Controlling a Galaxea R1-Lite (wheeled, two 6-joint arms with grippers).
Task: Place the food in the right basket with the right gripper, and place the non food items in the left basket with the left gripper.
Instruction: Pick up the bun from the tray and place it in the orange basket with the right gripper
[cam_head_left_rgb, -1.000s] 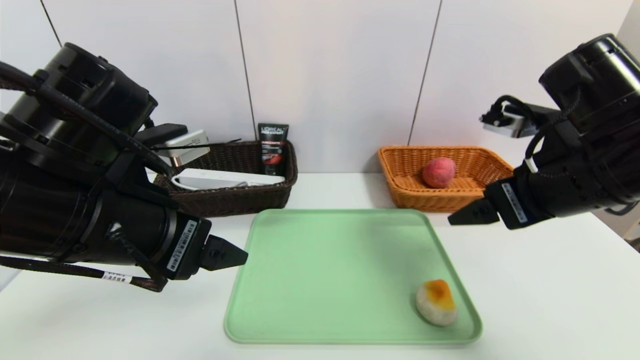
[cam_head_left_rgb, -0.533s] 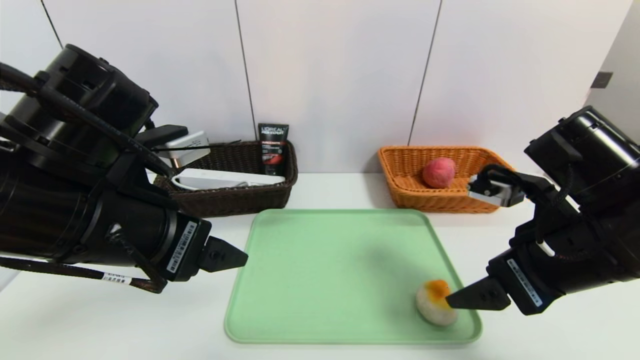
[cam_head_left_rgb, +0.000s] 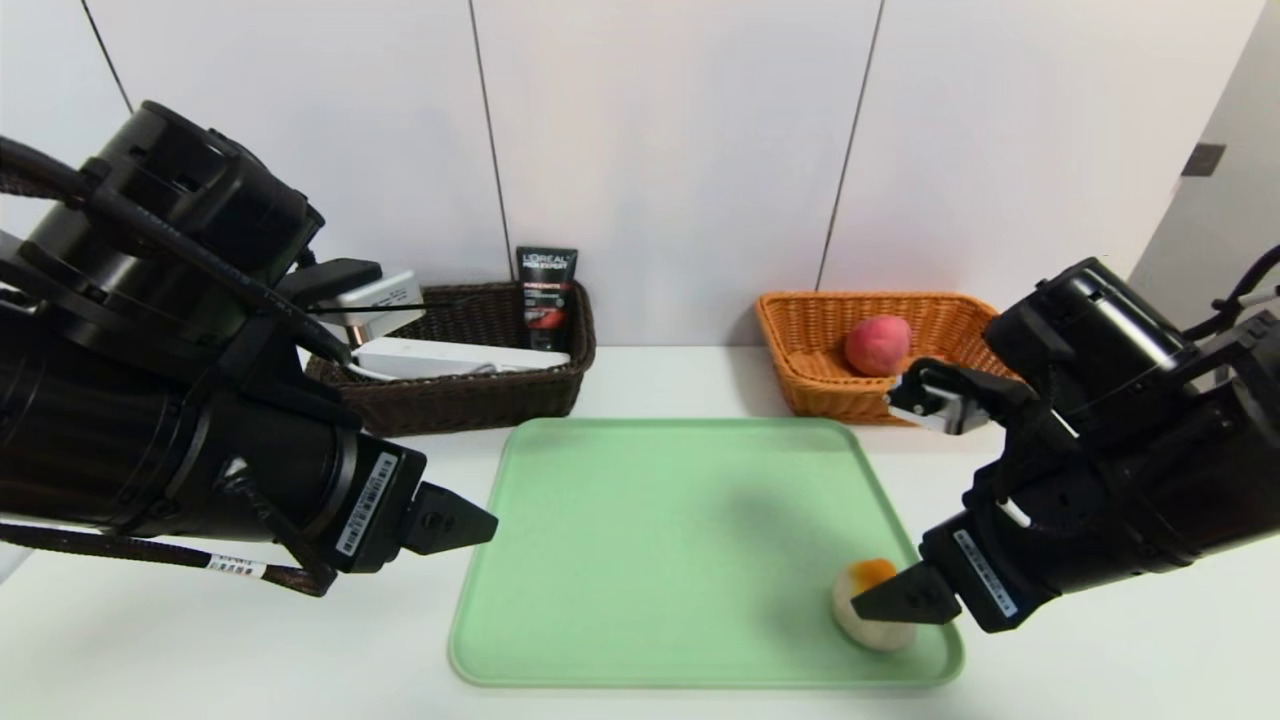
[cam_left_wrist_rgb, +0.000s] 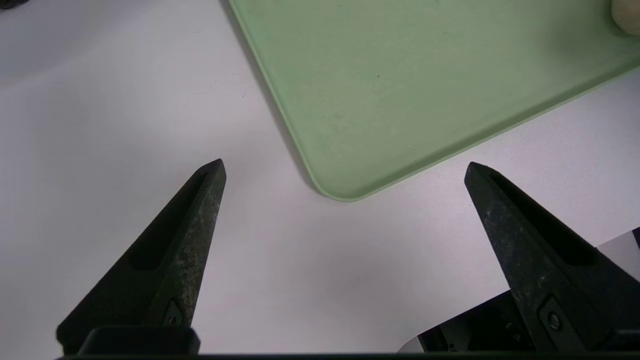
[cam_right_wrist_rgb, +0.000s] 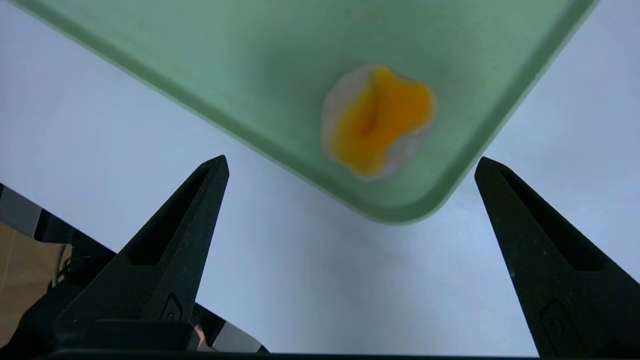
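Down comes your right hand since a second ago: it was up by the front of the orange-tan right basket and now sits low over the near right corner of the green tray, tips spread wide, nothing between them. Your left hand has not budged, hanging just off the tray's left edge, also spread wide and empty.

Nearest to you, the pale oval lump with the orange top lies in that near right tray corner, and in the head view the right hand's dark tip crosses in front of it. Look through the right wrist camera: the lump lies on the tray ahead of the two fingers, not yet between them, so no contact shows. The left wrist camera gives you bare white bench and the tray's near left corner between its fingers.

Further back, the rest of the tray is bare. Beyond it on the bench, the dark brown left basket holds the white power strip lying lengthwise, with the black L'Oreal tube standing at its right end against the wall. Across to the right, the pink-red peach sits inside the right basket.
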